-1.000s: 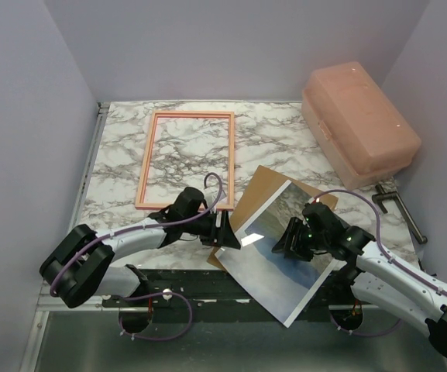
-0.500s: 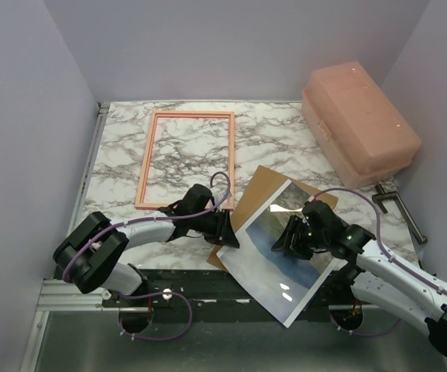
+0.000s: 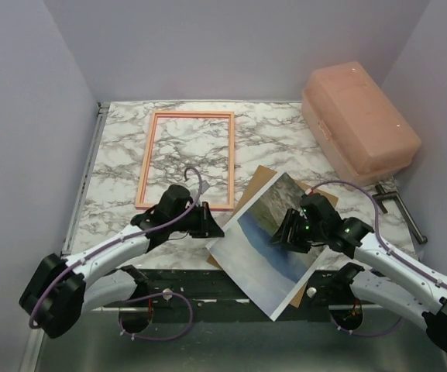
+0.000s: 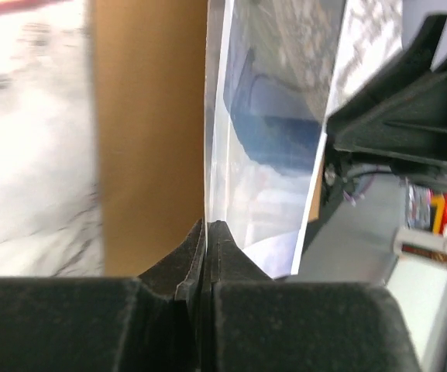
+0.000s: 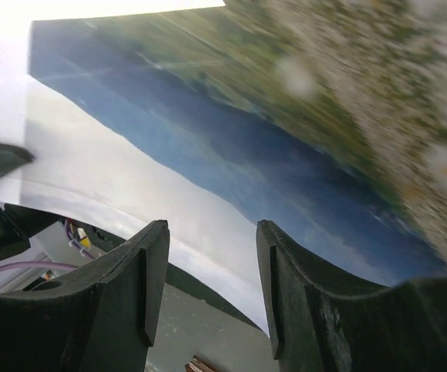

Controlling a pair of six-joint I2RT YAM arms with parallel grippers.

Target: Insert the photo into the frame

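The photo [image 3: 273, 244], a landscape print, lies tilted over the table's front edge, partly on a brown backing board [image 3: 256, 186]. My left gripper [image 3: 212, 230] is shut on the photo's left edge. In the left wrist view the thin sheet [image 4: 273, 116] runs straight into the closed left gripper [image 4: 208, 229], with the brown backing board [image 4: 146, 139] beside it. My right gripper [image 3: 287, 235] hovers open over the photo's middle. In the right wrist view this gripper [image 5: 211, 267] holds nothing and the photo [image 5: 231, 147] fills the view behind it. The frame [image 3: 147, 159] lies flat at the back left.
A pink plastic box [image 3: 359, 124] stands at the back right by the wall. A black clamp [image 3: 397, 208] sits at the right table edge. The photo's near corner overhangs the dark front rail [image 3: 177, 280]. Walls close in on both sides.
My left gripper has shut on the photo's left edge and pulled back to the left. The photo has shifted left and turned a little. The right gripper stayed open, rising slightly.
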